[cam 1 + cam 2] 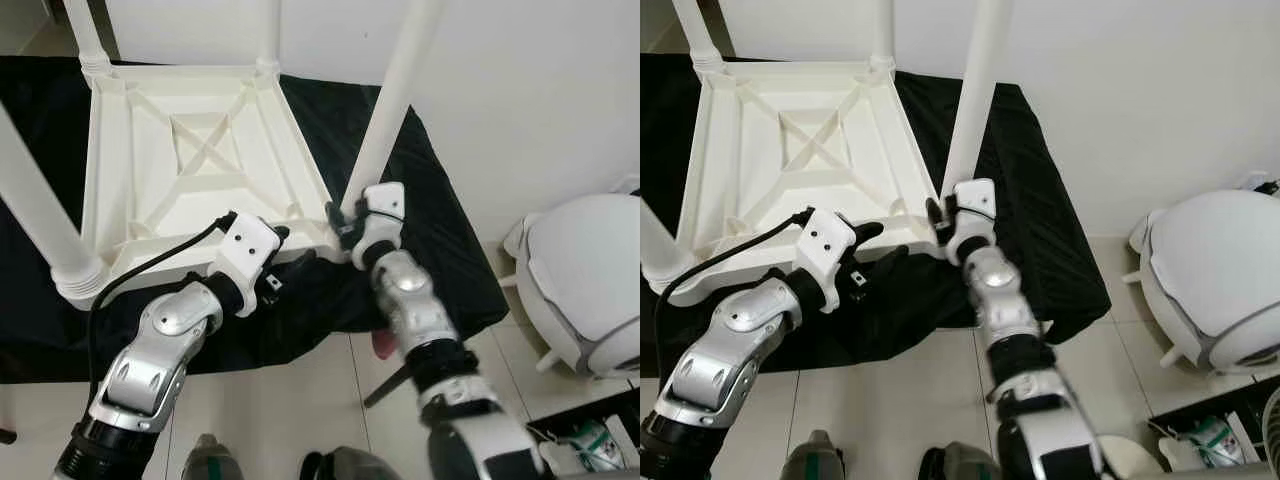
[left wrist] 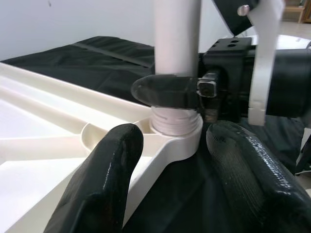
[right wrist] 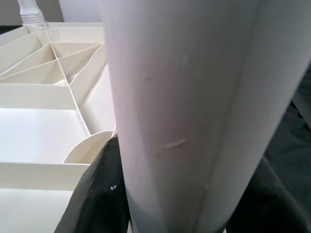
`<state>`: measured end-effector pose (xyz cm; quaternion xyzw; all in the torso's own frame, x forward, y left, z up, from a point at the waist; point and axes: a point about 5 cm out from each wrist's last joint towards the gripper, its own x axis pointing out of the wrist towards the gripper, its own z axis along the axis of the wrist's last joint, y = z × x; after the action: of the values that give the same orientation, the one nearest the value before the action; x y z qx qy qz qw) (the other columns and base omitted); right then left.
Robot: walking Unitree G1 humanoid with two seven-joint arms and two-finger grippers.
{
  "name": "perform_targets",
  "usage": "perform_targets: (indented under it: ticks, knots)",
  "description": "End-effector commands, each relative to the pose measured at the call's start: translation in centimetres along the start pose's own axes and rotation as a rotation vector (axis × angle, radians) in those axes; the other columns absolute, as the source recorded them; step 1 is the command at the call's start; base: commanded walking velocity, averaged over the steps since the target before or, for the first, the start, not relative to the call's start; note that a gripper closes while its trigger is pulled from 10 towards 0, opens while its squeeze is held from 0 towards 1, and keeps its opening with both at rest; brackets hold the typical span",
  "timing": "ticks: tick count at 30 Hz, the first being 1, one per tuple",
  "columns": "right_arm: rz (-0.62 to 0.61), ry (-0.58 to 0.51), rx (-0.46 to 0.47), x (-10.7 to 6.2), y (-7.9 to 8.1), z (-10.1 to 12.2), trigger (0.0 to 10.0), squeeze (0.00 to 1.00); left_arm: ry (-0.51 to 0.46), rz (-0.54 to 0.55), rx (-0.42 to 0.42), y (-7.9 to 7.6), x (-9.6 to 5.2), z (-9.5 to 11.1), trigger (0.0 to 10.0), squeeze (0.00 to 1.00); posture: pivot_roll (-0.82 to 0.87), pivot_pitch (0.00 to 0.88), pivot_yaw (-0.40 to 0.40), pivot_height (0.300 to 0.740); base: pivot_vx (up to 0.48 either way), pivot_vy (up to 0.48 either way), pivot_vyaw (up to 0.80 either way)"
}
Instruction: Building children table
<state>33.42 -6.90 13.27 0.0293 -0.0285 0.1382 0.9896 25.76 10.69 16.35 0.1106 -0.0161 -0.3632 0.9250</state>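
Right gripper [image 1: 342, 213] clamps leg [image 1: 392, 95] | left gripper [image 1: 292, 252] parted at tabletop [image 1: 190, 160] edge

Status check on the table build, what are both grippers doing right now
Right gripper shut on white plastic table leg at its corner socket. Left gripper open beside upturned white plastic tabletop. Nothing obstructing.

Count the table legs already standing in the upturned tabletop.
4: far left corner, far right corner, near left corner, and near right corner, gripped by the right hand.
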Motion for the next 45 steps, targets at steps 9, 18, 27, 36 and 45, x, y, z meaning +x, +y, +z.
perform_targets:
  ticks: [9, 18, 27, 36, 45]
  knots:
    - [-0.065, 0.011, -0.014, -0.7, -0.5, 0.8, 10.0, 0.0, 0.008, -0.025, -0.007, -0.3, 0.1, -0.2, 10.0, 0.0, 0.05, 0.013, -0.128, 0.74, 0.0, 0.0, 0.0]
    - [0.096, -0.014, 0.072, -1.0, -0.2, 1.8, 10.0, 1.0, 0.008, -0.023, -0.006, -0.3, 0.2, -0.2, 10.0, 0.0, 0.05, 0.008, -0.129, 0.74, 0.0, 0.0, 0.0]
    - [0.36, 0.033, -0.05, -0.6, -4.3, 1.5, 10.0, 1.0, 0.005, -0.028, -0.001, -0.2, 0.2, -0.1, 10.0, 0.0, 0.05, 0.005, -0.123, 0.74, 0.0, 0.0, 0.0]
    - [0.562, 0.084, -0.127, 0.8, -5.3, 1.3, 10.0, 0.0, 0.005, -0.03, 0.014, 0.3, 0.2, 0.1, 10.0, 0.0, 0.06, 0.0, -0.114, 0.74, 0.0, 0.0, 0.0]
    - [0.663, 0.122, -0.158, 1.9, -3.7, 0.8, 10.0, 0.0, -0.003, -0.036, 0.013, -0.2, 0.3, 0.4, 10.0, 0.0, 0.08, 0.002, -0.121, 0.74, 0.0, 0.0, 0.0]
